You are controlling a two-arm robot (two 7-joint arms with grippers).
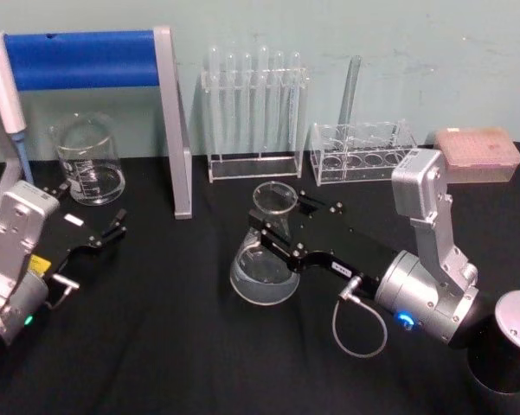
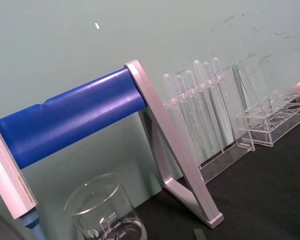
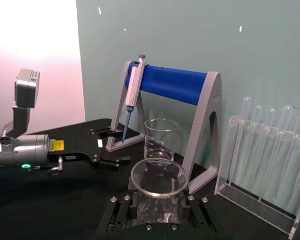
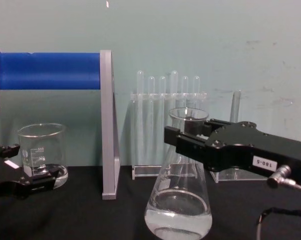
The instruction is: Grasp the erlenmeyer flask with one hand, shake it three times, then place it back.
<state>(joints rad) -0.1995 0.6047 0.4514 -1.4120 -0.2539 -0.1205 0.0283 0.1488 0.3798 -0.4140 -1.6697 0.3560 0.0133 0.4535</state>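
your right pincer grips the erlenmeyer flask
arm reaches in low from the right, clenched on the neck; flask is held upright above the tabletop; left pincer parked left, released.

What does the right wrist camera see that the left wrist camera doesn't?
Right wrist view: the flask right up close, and the left gripper, open. Left wrist view: the low rack with round holes. Both: the beaker, the blue stand, the pipette and the test tubes.
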